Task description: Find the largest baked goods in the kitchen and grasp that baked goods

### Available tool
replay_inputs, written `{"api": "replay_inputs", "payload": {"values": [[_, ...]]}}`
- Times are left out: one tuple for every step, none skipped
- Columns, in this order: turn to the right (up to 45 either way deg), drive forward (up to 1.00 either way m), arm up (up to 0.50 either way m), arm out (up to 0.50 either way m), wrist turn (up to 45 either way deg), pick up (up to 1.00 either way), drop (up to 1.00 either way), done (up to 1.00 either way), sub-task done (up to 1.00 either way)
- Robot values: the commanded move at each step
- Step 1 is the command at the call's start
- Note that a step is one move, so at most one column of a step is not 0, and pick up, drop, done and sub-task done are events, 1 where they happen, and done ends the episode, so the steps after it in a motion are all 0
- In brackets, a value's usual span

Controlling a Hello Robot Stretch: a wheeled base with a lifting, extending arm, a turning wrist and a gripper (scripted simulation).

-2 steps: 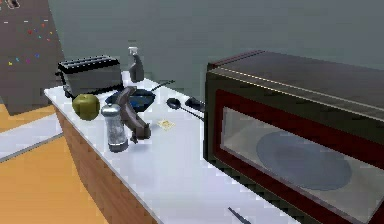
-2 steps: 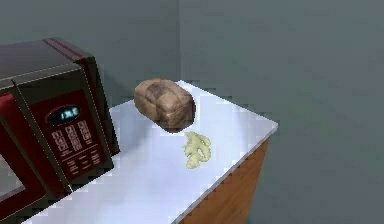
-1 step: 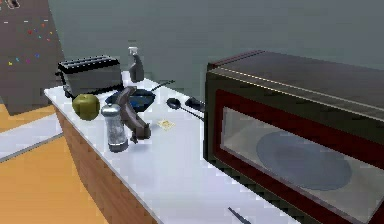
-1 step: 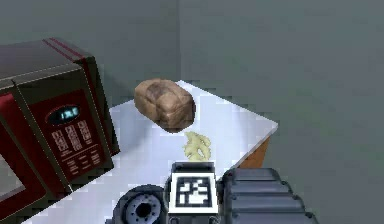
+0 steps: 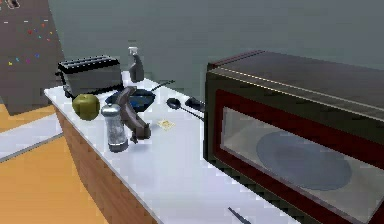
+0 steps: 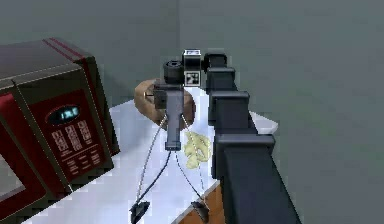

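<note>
Arm point(image 6: 235, 130) is run out across the counter point(image 6: 105, 190). My read: that's to get the gripper point(image 6: 168, 209) to the brown rounded loaf point(image 6: 146, 92), which looks like the baked good we want. The loaf sits toward the counter's far edge, just past the microwave's point(image 6: 50, 120) side wall, so the reach likely has to clear that corner.

The gripper body hangs in front of the loaf, fingers trailing down over the counter. A yellowish scrap point(image 6: 197, 148) lies by one finger. Can't tell whether it holds anything, or whether it touches the loaf.

Counts:
- loaf: 1 (no other baked good seen, so largest by default)
- microwave: 1
- toaster point(image 5: 88, 72): 1, far-left corner
- spray bottle point(image 5: 135, 62): 1, far edge
- green apple point(image 5: 86, 104): 1, left edge
- shaker point(image 5: 117, 125): 1, beside the apple
- dark pan point(image 5: 143, 97): 1
- yellowish scraps: 2

Next move probably needs the fingers lined up on the loaf.
</note>
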Motion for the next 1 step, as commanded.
{"api": "replay_inputs", "payload": {"values": [[0.0, 0.0, 0.0, 0.0, 45.0, 0.0, 0.0, 0.0, 0.0]]}}
